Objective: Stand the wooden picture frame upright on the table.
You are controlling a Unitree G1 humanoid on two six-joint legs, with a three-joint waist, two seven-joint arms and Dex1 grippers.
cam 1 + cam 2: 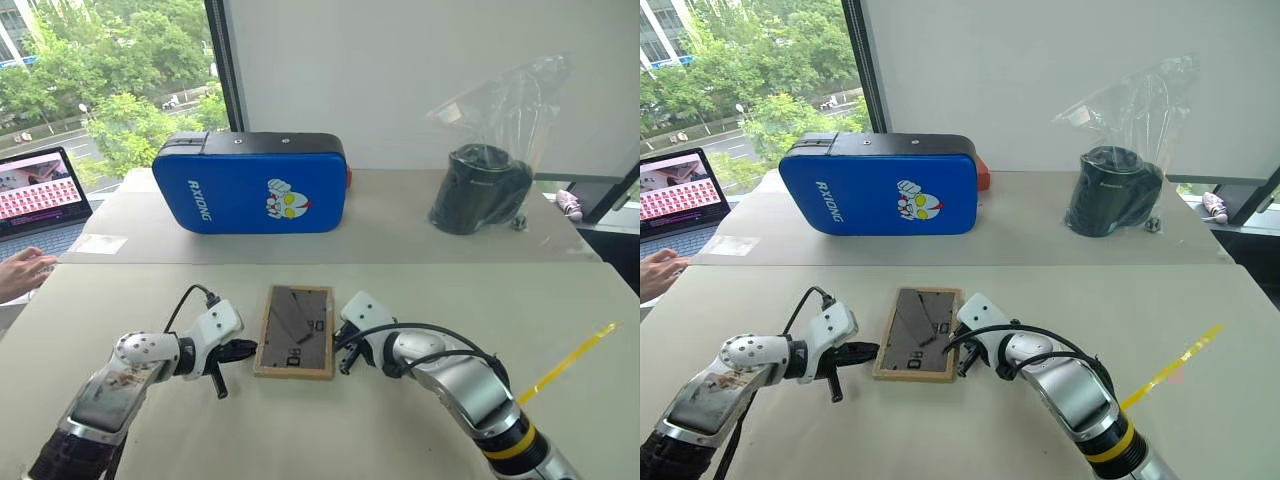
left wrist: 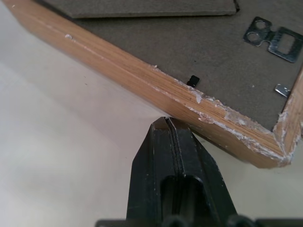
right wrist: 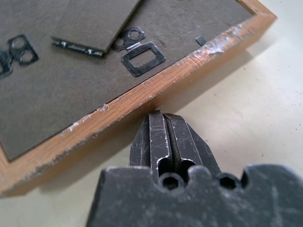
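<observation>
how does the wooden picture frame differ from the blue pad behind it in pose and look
The wooden picture frame lies flat, dark backboard up, on the table between the two claws; the blue pad stands on its long edge farther back. The frame is small, with a light wood rim; the pad is much larger, glossy blue, with white lettering and a cartoon figure. Both are rectangular.

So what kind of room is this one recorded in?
Likely an office or lab upstairs: a large window overlooking trees and a street, a laptop with a person's hand beside it, and plain beige tables.
</observation>
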